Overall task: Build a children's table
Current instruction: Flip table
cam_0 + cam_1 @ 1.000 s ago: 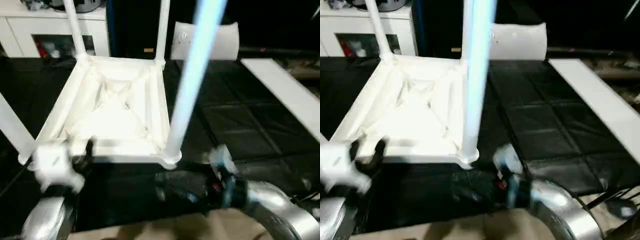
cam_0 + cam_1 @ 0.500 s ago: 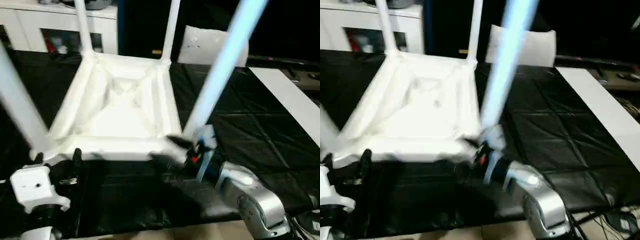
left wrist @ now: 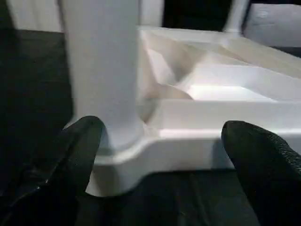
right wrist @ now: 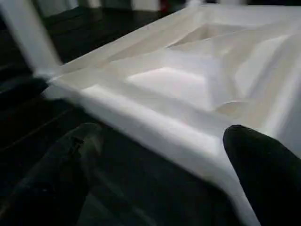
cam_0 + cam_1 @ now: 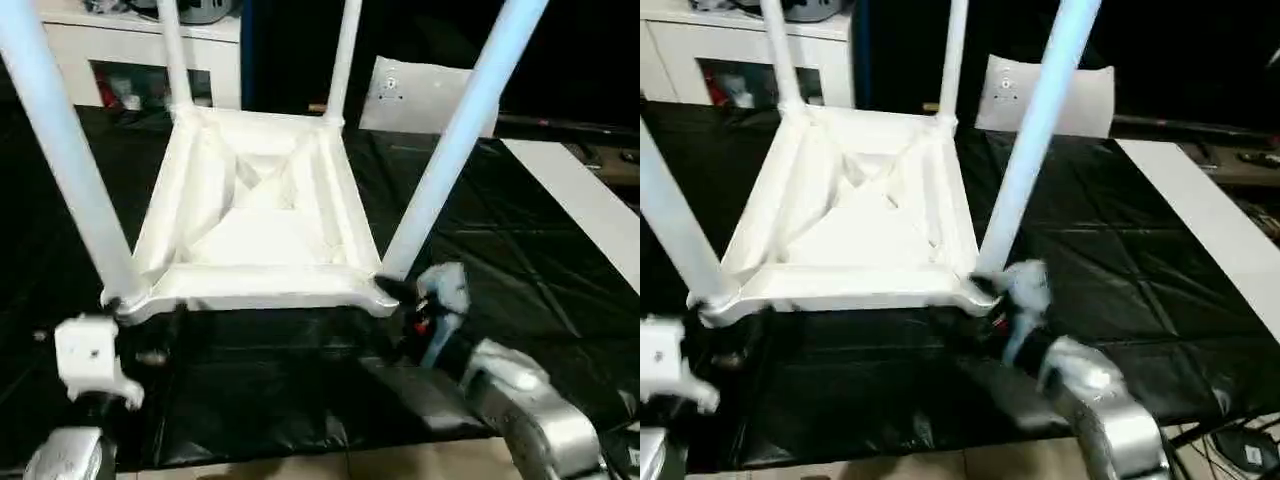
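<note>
While it lies upside down, orientation: the white plastic children's table (image 5: 262, 225) has its square top flat on the black-covered work surface (image 5: 520, 260) and all four long tapered round white legs pointing up, so its long axis runs vertical, out past the upper edge of the head views.
Position: the table sits just beyond both grippers, its near edge spanning the gap between them; its two far corners lie well away from them.
Look: ribbed underside facing up, with diagonal ribs meeting at a raised centre panel, a raised rim around it, and round sockets at the corners.
Near legs: the near left leg (image 5: 68, 160) rises from the corner just ahead of the left gripper; the near right leg (image 5: 455, 140) leans slightly outward from the corner beside the right gripper.
Far legs: two thinner-looking legs (image 5: 343, 60) stand at the far corners.
Left gripper (image 3: 164, 155): black fingers (image 3: 80, 155) spread wide, holding nothing, one on either side of the near left corner socket and apart from it.
Right gripper (image 4: 164, 165): fingers (image 4: 261, 165) spread wide and empty, straddling the near right edge of the rim.
Surroundings: a white cabinet with shelves (image 5: 130, 60) beyond the table on the left gripper's side, a white sheet-like panel (image 5: 420, 95) behind the table, and a long white board (image 5: 580, 200) out past the right gripper.
In the way: the near legs stand between the grippers and the underside.
</note>
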{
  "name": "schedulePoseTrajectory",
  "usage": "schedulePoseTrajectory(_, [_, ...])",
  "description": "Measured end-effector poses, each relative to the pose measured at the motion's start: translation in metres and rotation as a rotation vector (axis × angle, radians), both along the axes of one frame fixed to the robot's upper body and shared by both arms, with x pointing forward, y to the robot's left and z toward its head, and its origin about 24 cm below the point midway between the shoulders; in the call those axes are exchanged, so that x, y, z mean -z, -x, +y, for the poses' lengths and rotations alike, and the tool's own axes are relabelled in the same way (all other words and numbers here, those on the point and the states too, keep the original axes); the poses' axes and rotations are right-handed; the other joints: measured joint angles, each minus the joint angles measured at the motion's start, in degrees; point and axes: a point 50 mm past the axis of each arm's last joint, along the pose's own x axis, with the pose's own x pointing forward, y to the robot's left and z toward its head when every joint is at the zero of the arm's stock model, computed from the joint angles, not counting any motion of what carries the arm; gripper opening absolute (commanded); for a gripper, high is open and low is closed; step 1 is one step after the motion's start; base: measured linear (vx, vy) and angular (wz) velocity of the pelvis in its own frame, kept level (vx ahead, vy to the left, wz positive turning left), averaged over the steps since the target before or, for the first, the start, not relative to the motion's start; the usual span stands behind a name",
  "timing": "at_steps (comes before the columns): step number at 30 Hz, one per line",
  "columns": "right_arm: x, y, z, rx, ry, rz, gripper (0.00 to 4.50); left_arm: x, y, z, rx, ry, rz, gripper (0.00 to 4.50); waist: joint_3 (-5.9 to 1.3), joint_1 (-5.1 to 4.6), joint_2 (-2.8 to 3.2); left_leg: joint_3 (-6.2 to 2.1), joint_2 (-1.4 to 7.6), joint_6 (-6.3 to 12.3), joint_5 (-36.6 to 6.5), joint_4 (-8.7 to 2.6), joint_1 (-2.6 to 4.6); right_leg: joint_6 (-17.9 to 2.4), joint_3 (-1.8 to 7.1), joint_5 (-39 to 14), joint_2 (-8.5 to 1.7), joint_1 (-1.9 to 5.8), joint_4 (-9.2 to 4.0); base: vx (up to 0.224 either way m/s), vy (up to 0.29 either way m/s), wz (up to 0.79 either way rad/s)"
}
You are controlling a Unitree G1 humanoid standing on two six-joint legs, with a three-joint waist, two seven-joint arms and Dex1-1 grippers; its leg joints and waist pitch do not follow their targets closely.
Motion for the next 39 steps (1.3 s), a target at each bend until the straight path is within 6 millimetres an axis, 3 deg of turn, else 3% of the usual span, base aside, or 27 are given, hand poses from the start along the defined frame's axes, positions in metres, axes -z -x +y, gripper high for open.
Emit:
schedulePoseTrajectory(3, [-0.001, 0.006, 0.010, -0.067, -0.001, -0.008, 4.50, -0.007, -0.003, 0.007, -0.066, -0.001, -0.031, 4.48, -0.05, -0.08, -0.06, 0.04, -0.02, 0.00, 0.0, 0.00, 0.07, 0.0, 0.10, 0.0, 0.01, 0.02, 0.00, 0.000, 0.000, 0.00])
schedulePoseTrajectory(11, [0.002, 0.010, 0.021, -0.127, 0.003, 0.007, 4.50, -0.008, 0.006, -0.002, -0.097, 0.039, -0.026, 4.48, -0.12, 0.06, -0.43, 0.14, 0.02, 0.02, 0.0, -0.03, 0.05, 0.0, 0.16, 0.0, 0.07, -0.04, -0.06, 0.000, 0.000, 0.00])
schedulePoseTrajectory(16, [0.000, 0.009, 0.029, -0.153, 0.016, -0.024, 4.50, -0.020, -0.019, 0.005, -0.104, 0.020, -0.085, 4.48, -0.17, 0.07, -0.66, 0.10, -0.01, 0.00, 0.0, -0.03, 0.11, 0.0, 0.19, 0.0, 0.08, -0.01, 0.01, 0.000, 0.000, 0.00])
schedulePoseTrajectory(26, [0.002, 0.005, 0.035, -0.127, 0.032, -0.025, 4.50, -0.020, -0.046, 0.011, -0.076, 0.028, -0.076, 3.80, -0.02, -0.01, -0.32, 0.13, -0.03, -0.01, 0.0, -0.19, 0.13, -0.3, 0.23, 0.1, 0.10, -0.04, -0.01, 0.000, 0.000, 0.00])
schedulePoseTrajectory(31, [0.002, 0.005, 0.035, -0.124, 0.033, -0.026, 4.50, -0.020, -0.049, 0.014, -0.082, 0.026, -0.073, 3.45, 0.18, 0.00, 0.20, 0.17, -0.03, -0.03, 0.0, -0.20, 0.17, -0.4, 0.25, 0.1, 0.10, -0.03, 0.01, 0.000, 0.000, 0.00])
schedulePoseTrajectory(39, [0.004, 0.001, 0.035, -0.145, 0.047, -0.023, 4.50, -0.017, -0.045, 0.014, -0.080, 0.020, -0.062, 2.71, 0.27, 0.18, 0.37, 0.16, -0.03, -0.07, 0.0, -0.20, 0.26, -0.3, 0.24, 0.1, 0.09, 0.03, 0.02, 0.000, 0.000, 0.00])
